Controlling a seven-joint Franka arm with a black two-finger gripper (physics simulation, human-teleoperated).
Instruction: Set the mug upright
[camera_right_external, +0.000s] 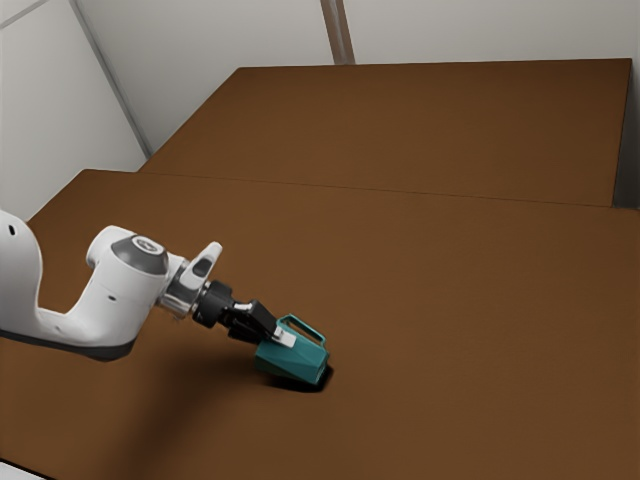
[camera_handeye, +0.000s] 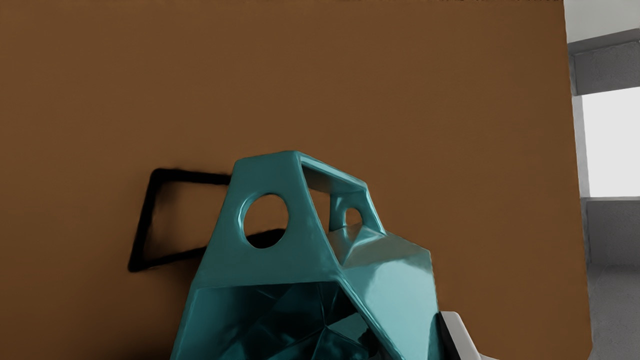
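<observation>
- The mug (camera_right_external: 292, 359) is at the end of the claw (camera_right_external: 282, 336), tipped over and not upright, low at the desk (camera_right_external: 450, 290).
- Its long axis runs roughly in line with the claw's reach: the open mouth (camera_handeye: 280, 325) faces back to the claw, and the base points away, towards the exterior view's right.
- The handle (camera_handeye: 267, 172) is on the upper side.
- The claw is gripping the mug.
- Righting it likely hinges on that axis: mouth swung up, base brought down flat.
</observation>
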